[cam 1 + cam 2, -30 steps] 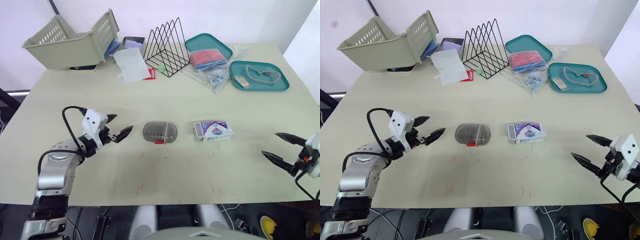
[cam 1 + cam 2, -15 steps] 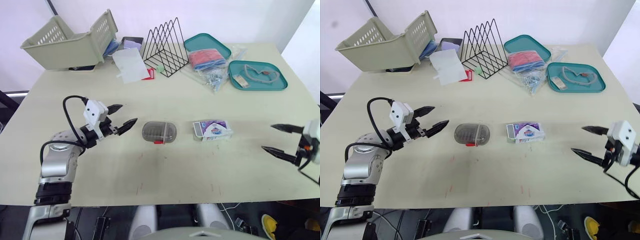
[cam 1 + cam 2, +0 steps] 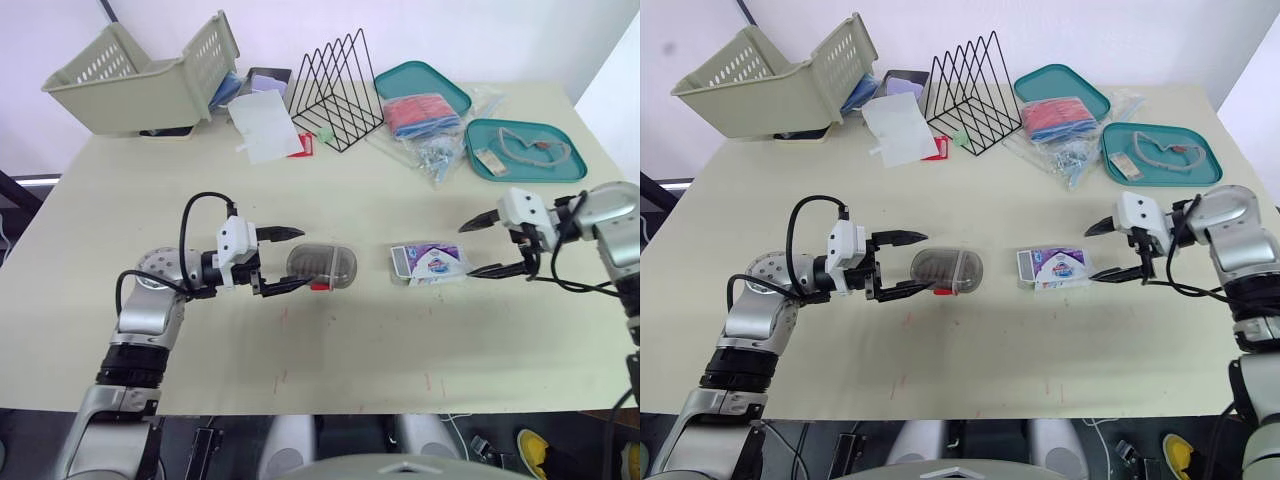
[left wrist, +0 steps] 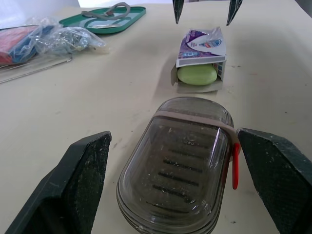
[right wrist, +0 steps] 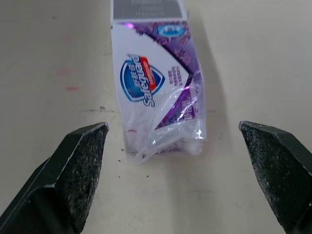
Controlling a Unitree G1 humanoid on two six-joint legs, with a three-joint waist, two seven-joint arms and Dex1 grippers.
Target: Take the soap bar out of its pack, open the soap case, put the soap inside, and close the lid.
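Note:
A smoky clear soap case point(image 3: 322, 266) with a red clasp lies shut at mid-table. My left gripper point(image 3: 286, 259) stands open just left of it, fingers point(image 4: 73, 180) reaching past either side of the case point(image 4: 178, 163). To the right lies the purple and white soap pack point(image 3: 428, 264), its left end open with the green soap bar point(image 4: 197, 75) showing inside. My right gripper point(image 3: 481, 246) is open at the pack's right end, the pack point(image 5: 157, 90) lying between and beyond its fingers point(image 5: 78, 165).
Along the back of the table stand a tipped beige basket point(image 3: 140, 75), papers point(image 3: 262, 128), a black wire rack point(image 3: 335, 90), two teal trays point(image 3: 520, 150) and plastic bags point(image 3: 430, 150). Bare tabletop stretches in front of the case and pack.
Both grippers have moved inward: the left slid right up to the soap case, and the right swung from the table's right edge to the pack's right end.

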